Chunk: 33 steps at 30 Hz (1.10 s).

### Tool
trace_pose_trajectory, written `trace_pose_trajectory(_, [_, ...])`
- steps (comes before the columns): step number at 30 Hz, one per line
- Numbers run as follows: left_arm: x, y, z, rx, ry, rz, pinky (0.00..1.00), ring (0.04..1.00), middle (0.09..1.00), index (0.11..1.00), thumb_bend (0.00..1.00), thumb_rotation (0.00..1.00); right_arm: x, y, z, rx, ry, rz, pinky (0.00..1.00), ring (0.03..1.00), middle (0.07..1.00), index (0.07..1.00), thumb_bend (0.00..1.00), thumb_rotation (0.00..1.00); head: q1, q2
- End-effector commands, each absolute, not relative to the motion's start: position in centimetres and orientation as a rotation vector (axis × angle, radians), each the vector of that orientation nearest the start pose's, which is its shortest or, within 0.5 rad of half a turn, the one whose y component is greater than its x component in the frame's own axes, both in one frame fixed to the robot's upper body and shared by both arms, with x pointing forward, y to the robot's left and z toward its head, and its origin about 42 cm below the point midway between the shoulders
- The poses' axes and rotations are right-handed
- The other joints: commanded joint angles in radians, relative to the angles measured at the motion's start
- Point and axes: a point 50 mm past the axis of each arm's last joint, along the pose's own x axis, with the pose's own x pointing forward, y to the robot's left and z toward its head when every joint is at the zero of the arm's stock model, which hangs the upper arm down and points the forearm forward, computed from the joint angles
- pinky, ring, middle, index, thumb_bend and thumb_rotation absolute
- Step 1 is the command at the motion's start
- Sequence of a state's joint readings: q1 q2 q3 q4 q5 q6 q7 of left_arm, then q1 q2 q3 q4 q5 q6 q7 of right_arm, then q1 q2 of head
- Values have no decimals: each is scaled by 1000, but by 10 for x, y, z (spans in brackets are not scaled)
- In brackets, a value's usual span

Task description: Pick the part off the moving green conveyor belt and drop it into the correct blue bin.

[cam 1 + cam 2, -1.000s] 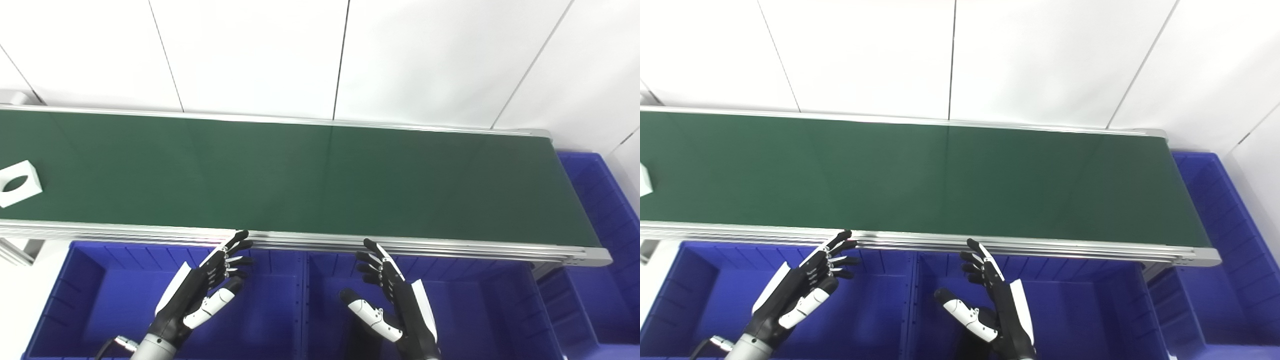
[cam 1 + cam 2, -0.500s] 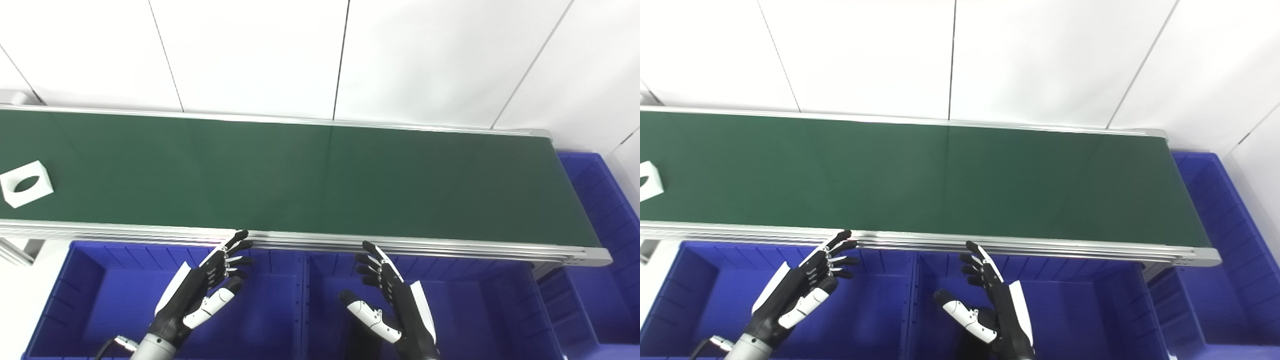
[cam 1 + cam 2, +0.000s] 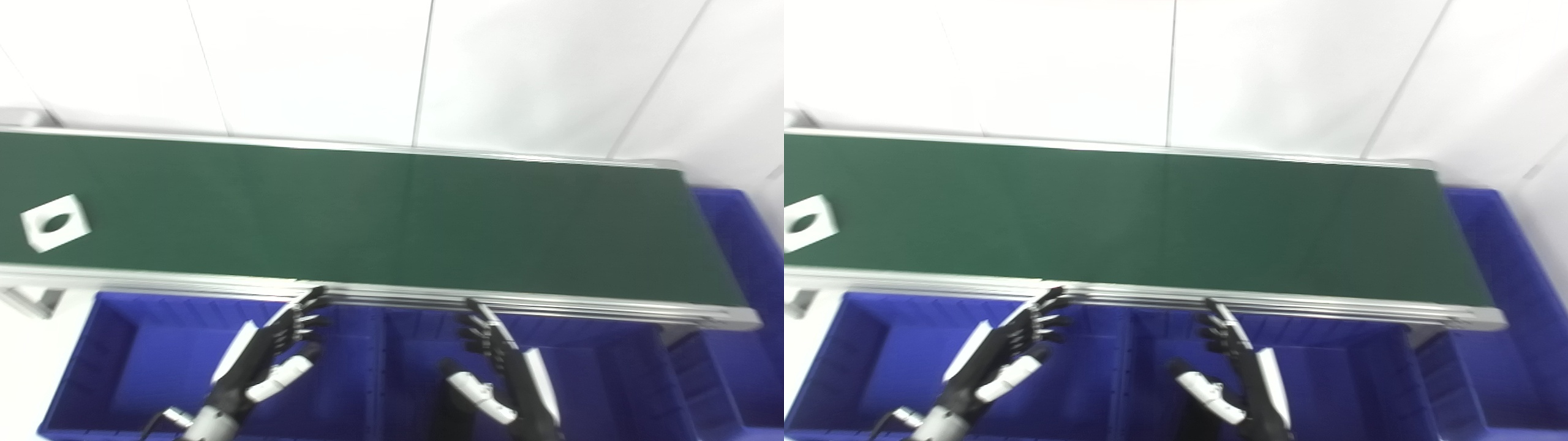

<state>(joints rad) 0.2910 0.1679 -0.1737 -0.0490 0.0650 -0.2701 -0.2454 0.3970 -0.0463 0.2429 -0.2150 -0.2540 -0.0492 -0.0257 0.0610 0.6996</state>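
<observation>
A white square part with a round hole lies flat on the green conveyor belt, near its left end. My left hand hovers open over the left blue bin, below the belt's near rail. Over the middle blue bin my right hand is open too, fingers spread and pointing at the belt. Both hands hold nothing. The part is far to the left of both hands.
A third blue bin stands past the belt's right end. An aluminium rail runs along the belt's near edge, just beyond my fingertips. A white panelled wall rises behind the belt.
The white part has travelled to the right along the belt. The camera has shifted a little and blurred. Both hands stay open in about the same place.
</observation>
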Motion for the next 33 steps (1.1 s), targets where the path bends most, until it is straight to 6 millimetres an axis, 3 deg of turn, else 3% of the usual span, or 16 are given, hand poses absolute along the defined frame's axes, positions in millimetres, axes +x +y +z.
trace_pose_trajectory(1, [175,211,62,191,-38,-397,698,798,883,917,694,739,151,-181,87,-218,11,152,775,803,837,917,596,563,26,-6])
trace_pose_trajectory(7, [174,199,55,181,-36,-407,719,802,902,925,667,739,151,-192,84,-207,-3,159,770,805,839,917,547,477,49,-21])
trace_pose_trajectory(15, [174,194,50,189,-38,-408,730,805,909,929,639,753,149,-195,83,-220,5,157,772,805,837,913,559,475,67,-49])
trace_pose_trajectory(23, [173,191,42,202,-39,-415,715,802,900,931,679,774,148,-199,79,-199,12,164,793,818,849,928,546,487,169,-125])
trace_pose_trajectory(33, [175,187,27,193,-38,-416,680,780,881,909,669,666,147,-204,62,-199,23,156,828,854,879,964,433,448,278,-252])
